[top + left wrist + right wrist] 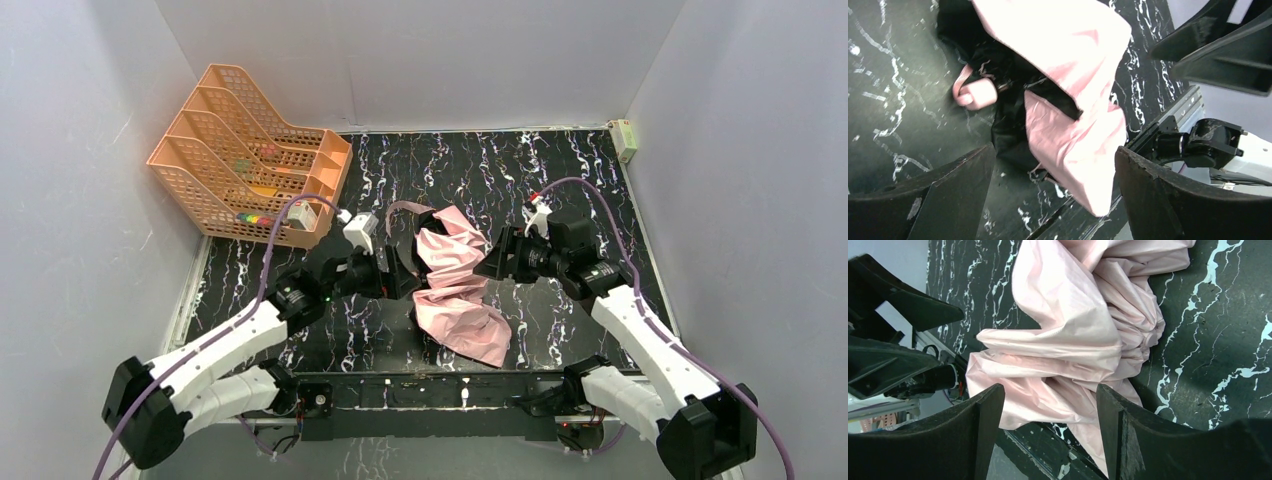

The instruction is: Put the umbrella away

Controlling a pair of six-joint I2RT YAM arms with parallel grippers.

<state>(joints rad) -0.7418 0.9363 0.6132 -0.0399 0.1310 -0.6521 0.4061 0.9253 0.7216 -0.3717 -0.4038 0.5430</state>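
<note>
Crumpled pink umbrella (455, 290) on the black marbled counter (570, 175).
Soft, wrinkly cloth; left gripper (1054, 150) and right gripper (1049, 387) both spread wide, holding nothing.

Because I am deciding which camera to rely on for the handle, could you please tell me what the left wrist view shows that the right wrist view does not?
Only the left wrist view shows the pale handle of the umbrella, with its loop, and the black side of the fabric. Only the right wrist view shows the pink folds bunched together, with no handle visible. Both show pink fabric lying on the marbled table, with the left gripper and the right gripper open and holding nothing.
</note>
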